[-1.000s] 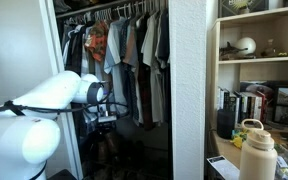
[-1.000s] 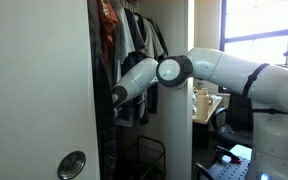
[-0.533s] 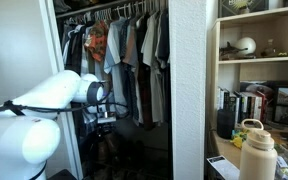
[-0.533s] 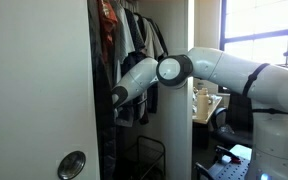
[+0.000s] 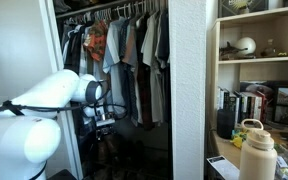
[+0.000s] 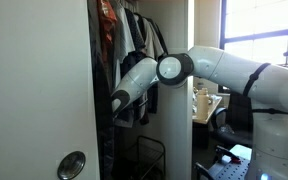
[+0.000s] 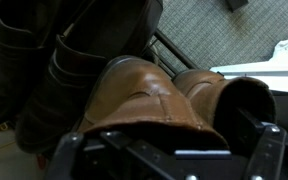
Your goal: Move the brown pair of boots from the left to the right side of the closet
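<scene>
The brown pair of boots point(image 7: 154, 95) fills the wrist view, two tan leather shafts side by side with their open tops toward the camera. My gripper point(image 7: 169, 147) is open right over them, one dark finger over each boot's open top. I cannot tell whether the fingers touch the leather. In an exterior view the gripper point(image 5: 103, 122) hangs low at the left side of the closet; the boots below it are lost in shadow. In the other exterior view the arm point(image 6: 134, 85) reaches into the closet and the gripper is hidden behind the door.
Black boots point(image 7: 39, 70) stand right beside the brown pair. A wire rack point(image 7: 184, 55) and grey carpet point(image 7: 204, 20) lie behind. Hanging clothes point(image 5: 124, 55) fill the closet above. The door point(image 6: 44, 90) and a wall post point(image 5: 189, 90) flank the opening. Shelves point(image 5: 259, 60) stand to the side.
The gripper has sunk slightly lower in the closet; otherwise the scene looks the same.
</scene>
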### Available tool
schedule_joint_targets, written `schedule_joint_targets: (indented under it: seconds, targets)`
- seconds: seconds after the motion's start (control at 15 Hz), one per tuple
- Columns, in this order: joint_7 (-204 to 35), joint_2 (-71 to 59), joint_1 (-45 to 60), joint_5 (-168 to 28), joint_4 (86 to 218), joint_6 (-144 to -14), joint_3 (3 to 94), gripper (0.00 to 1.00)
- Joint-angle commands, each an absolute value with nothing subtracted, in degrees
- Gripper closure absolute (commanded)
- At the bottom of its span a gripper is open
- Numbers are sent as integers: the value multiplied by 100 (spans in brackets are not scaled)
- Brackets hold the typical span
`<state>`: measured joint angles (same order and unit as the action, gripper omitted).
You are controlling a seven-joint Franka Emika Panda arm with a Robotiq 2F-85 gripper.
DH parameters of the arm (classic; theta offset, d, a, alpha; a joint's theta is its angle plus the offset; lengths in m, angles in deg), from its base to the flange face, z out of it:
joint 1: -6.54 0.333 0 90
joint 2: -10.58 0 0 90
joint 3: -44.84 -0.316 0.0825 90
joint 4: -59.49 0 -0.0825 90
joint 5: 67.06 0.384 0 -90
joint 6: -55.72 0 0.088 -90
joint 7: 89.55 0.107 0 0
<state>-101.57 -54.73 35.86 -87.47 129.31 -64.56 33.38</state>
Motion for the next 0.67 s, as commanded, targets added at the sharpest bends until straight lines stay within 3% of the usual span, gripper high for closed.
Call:
schedule_joint_targets:
  seconds: [0.0, 0.33, 0.4, 0.47, 0.6]
  targets:
    - [-10048, -5402, 3863, -9226, 13416, -6615, 3582, 0]
    - [-10017, -5394, 3976, -9616, 13628, -6726, 3582, 0]
    - [-10019, -5396, 3983, -9638, 13634, -6715, 3557, 7]
    - [-10015, -5401, 3985, -9645, 13614, -6701, 3527, 28]
    - [-9982, -5393, 3995, -9588, 13568, -6669, 3483, 32]
